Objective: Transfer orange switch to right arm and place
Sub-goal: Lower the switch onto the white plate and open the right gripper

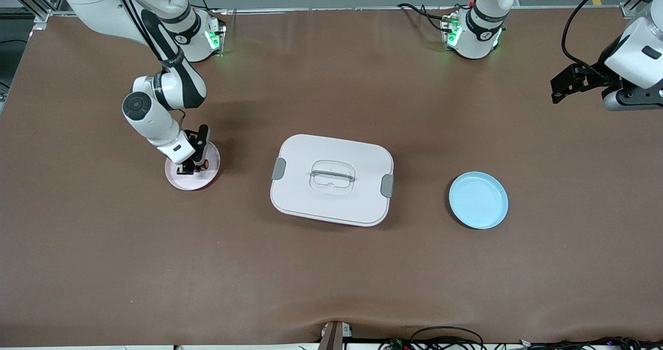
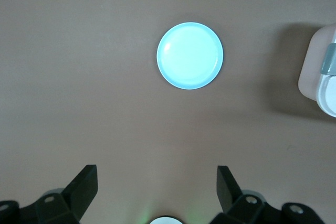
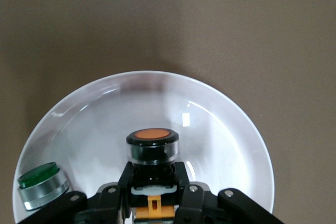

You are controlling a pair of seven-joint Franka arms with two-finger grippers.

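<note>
Lowest in the front view sits the blue plate [image 1: 478,200], bare, with the lidded box [image 1: 332,179] beside it at mid-frame on the table [image 1: 331,277]. In the middle band of the frame, toward the right arm's end, the right hand [image 1: 190,166] is down in the pink plate [image 1: 178,180]. Its wrist view shows the fingers [image 3: 125,182] closed on the body of the switch [image 3: 152,142], orange cap in plain sight. Whether the switch touches the plate floor I cannot tell. A green button [image 3: 41,183] lies in the same plate, near the rim and close beside the hand.

The left hand [image 2: 157,182] waits high over the table, at the upper edge of the frame at the left arm's end, fingers spread wide and holding nothing.

The handover looks done and the placing is nearly so. If the fingers part while the switch is off the floor or tilted, the stubby cylinder may tip and roll against the rim or the green button. A finger catching the plate on lifting could drag or flip it.
</note>
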